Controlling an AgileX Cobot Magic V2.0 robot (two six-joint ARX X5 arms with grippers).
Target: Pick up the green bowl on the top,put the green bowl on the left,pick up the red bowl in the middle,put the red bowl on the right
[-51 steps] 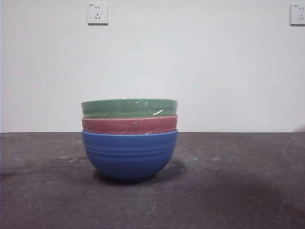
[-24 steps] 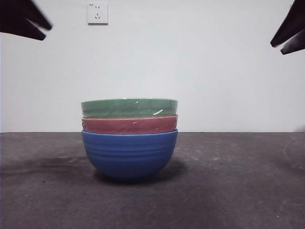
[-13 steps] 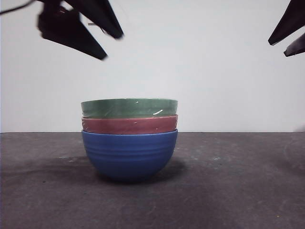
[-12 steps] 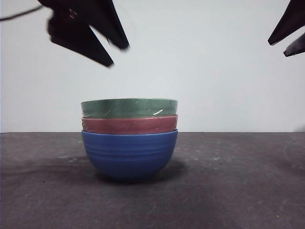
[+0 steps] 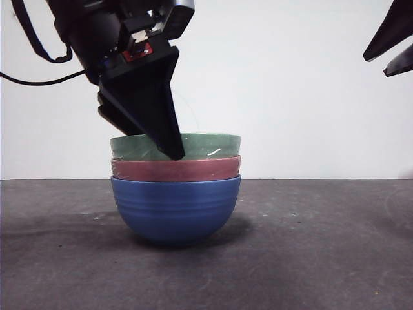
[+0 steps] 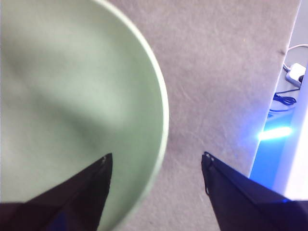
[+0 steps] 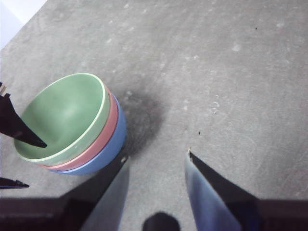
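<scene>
Left gripper (image 6: 156, 163), jaws wide, I hold astride the green bowl (image 5: 193, 146) rim, one jaw inside, ready to pinch.

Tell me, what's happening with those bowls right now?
Left tool open, straddling green bowl rim. Right tool open, waiting aside. Green bowl tops red bowl.

Blue bowl (image 5: 175, 210) on dark table (image 5: 310, 258).

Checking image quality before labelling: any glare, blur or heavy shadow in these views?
Left wrist view: green bowl is soft and out of focus, with a bright blue glare at the edge. Right wrist view: sharp, with a dark shadow beside the stack. Front view: left gripper sharp, evenly lit.
</scene>
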